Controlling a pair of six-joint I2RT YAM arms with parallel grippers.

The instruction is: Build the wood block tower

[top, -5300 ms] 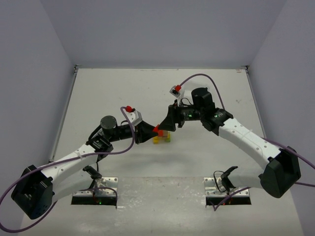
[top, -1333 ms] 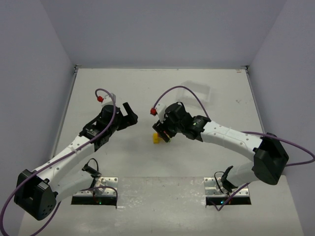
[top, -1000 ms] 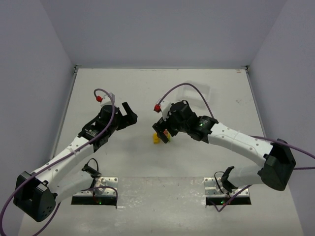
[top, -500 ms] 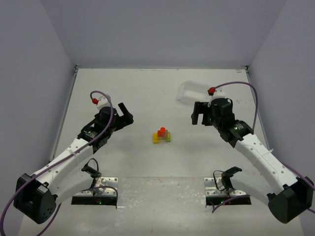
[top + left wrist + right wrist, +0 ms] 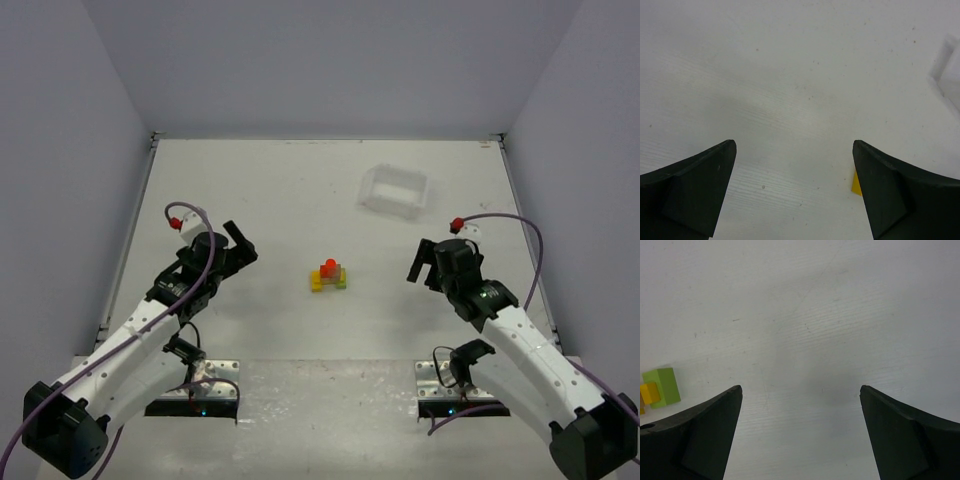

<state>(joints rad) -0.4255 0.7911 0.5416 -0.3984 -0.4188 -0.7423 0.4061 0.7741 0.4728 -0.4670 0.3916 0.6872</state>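
Note:
The wood block tower (image 5: 329, 275) stands in the middle of the table, yellow and green blocks at its base and red and orange ones on top. My left gripper (image 5: 238, 246) hangs open well to its left, with nothing between the jaws. My right gripper (image 5: 422, 260) is open and empty well to the tower's right. In the left wrist view only a yellow corner of the tower (image 5: 855, 184) peeks past the right finger (image 5: 905, 192). In the right wrist view the tower's green and yellow blocks (image 5: 661, 386) lie at the left edge.
A clear plastic tray (image 5: 393, 190) sits at the back right of the white table (image 5: 270, 190); one corner of the tray (image 5: 947, 65) shows in the left wrist view. Grey walls enclose the table on three sides. Both arm bases sit at the near edge.
Both arms have drawn back away from the tower, the right one from right over it. The tower stands untouched. Both grippers opened wider.

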